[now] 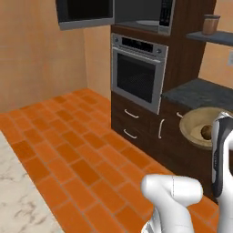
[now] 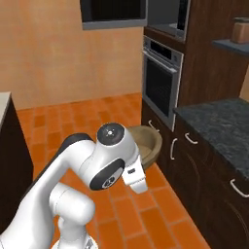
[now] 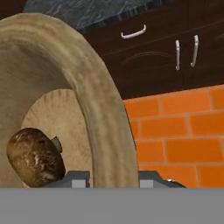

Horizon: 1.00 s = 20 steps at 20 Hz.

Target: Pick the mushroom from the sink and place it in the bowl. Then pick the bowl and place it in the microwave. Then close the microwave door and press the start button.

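Between the fingers (image 3: 113, 177), seemingly clamped, sits the bowl (image 3: 100, 109) rim, the mushroom (image 3: 35, 156) inside.

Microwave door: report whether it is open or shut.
Open. The microwave door swings out left, baring the microwave cavity and turntable plate.

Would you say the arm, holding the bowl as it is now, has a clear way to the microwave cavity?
Probably yes: the microwave stands open, door swung aside, and the gripper carries the bowl over open floor.

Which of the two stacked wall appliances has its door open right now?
The upper one, the microwave: its door is swung out to the left, showing the turntable. The steel oven below it is shut.
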{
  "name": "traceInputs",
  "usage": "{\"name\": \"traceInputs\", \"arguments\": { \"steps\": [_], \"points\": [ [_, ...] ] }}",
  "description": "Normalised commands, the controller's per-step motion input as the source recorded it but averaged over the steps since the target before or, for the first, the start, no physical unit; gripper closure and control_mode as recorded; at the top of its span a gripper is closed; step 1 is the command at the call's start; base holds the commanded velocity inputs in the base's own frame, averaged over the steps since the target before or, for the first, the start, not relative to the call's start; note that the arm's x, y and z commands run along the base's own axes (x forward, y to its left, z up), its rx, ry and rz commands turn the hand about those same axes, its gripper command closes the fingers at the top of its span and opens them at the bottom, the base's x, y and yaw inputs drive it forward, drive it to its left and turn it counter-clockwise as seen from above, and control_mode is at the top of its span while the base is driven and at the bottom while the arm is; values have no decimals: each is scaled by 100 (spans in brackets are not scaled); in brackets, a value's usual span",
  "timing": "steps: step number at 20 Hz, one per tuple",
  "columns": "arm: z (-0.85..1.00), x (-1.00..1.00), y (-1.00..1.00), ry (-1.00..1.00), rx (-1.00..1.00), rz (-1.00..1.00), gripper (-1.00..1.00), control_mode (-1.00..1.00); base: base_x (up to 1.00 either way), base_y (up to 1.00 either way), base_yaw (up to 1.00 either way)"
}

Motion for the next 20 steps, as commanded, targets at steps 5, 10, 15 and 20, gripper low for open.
{"name": "traceInputs", "arguments": {
  "steps": [5,10,15,20],
  "points": [
    [0,0,0,0,0,0,100,100,100,-11,22],
    [0,0,0,0,0,0,100,100,100,10,8],
    [0,0,0,0,0,0,100,100,100,33,-3],
    [0,0,0,0,0,0,100,100,100,41,-25]
  ]
}}
